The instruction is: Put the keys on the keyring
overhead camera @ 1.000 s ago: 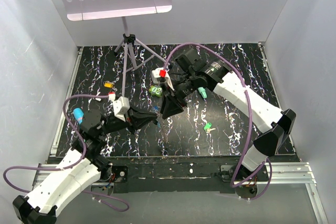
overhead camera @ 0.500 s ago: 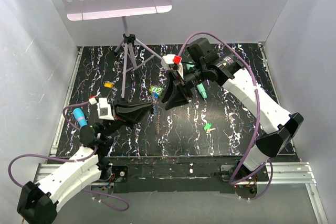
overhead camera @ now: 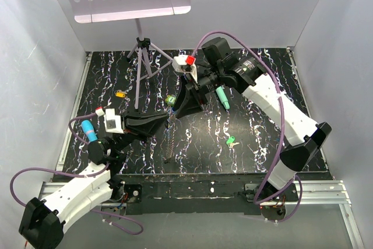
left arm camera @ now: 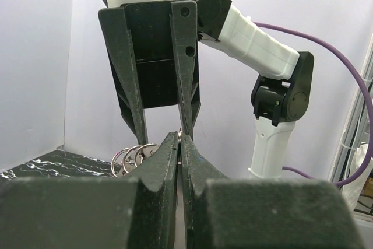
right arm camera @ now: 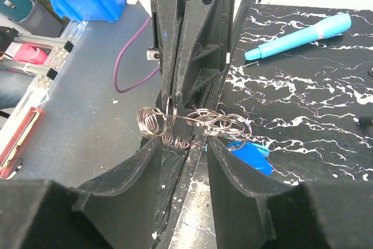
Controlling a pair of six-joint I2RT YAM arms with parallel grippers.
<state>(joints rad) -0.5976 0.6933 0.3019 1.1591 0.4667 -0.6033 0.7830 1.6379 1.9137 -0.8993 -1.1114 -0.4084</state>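
Note:
My left gripper [overhead camera: 166, 119] is shut on the keyring [overhead camera: 169, 144], whose grey chain hangs below the tips to the table. In the left wrist view the jaws [left arm camera: 179, 137] pinch a metal link, with loose rings [left arm camera: 133, 157] to their left. My right gripper [overhead camera: 178, 110] meets it tip to tip. Its jaws [right arm camera: 183, 144] stand apart, with the keyring's tangled rings [right arm camera: 195, 125] across the tips and the blue clasp [right arm camera: 249, 155] just beyond. A light green key [overhead camera: 231, 141] lies at the right front. A yellow-orange key [overhead camera: 120, 93] lies at the left.
A teal pen-like stick [overhead camera: 223, 97] lies under the right arm. A bright green square object [overhead camera: 170, 100] sits behind the grippers. A tripod stand [overhead camera: 141, 56] stands at the back, with white walls on three sides.
The left arm has risen, carrying the hanging chain upwards. The right gripper has followed it up and stays at the left gripper's tips.

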